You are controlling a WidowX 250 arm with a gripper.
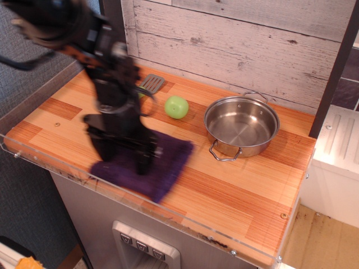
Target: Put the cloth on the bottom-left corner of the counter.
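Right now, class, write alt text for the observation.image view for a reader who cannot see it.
A blurred black robot arm's claw presses onto a dark purple cloth near the front edge of a wooden counter. Behind lie a green-handled spatula and a steel pot.

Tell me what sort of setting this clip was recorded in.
Probably a mock or toy kitchen set up for robot trials: a small plank counter with a clear acrylic rim, a steel pot, a whitewashed plank backdrop, and a spatula with a green handle.

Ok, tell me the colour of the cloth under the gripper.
Dark purple; the cloth shows best in the observation.image view, though motion-blurred.
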